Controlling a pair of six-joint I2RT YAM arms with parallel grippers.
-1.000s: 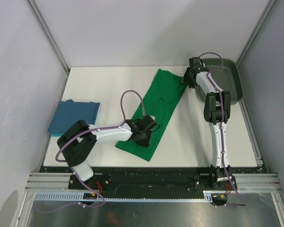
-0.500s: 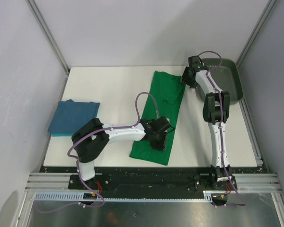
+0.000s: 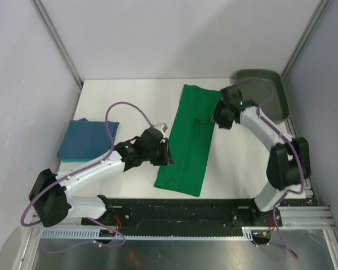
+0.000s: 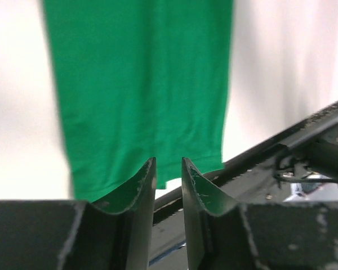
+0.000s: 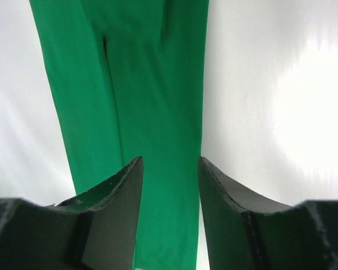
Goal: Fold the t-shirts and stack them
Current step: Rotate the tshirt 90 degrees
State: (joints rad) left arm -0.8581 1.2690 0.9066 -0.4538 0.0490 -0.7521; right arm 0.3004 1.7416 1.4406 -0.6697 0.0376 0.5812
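The emerald green t-shirt [image 3: 191, 140] lies flat on the white table as a long narrow folded strip, running from the far middle to the near edge. My left gripper [image 3: 168, 156] hovers at its left edge near the near end, with its jaws a narrow gap apart and empty [image 4: 169, 160]; the shirt [image 4: 141, 84] lies ahead of it. My right gripper [image 3: 218, 119] is open and empty over the shirt's far right edge, with green cloth [image 5: 152, 84] below the jaws [image 5: 169, 160]. The teal blue t-shirt [image 3: 89, 139] lies folded at the table's left edge.
A dark grey-green tray [image 3: 270, 93] stands at the far right corner, behind my right arm. The black front rail [image 4: 281, 152] runs just past the shirt's near end. White walls close in the table [image 3: 129, 101] on three sides.
The green shirt swung straight, its near end moving right. My left gripper then rose higher above the table. My right gripper left the far corner and came nearer.
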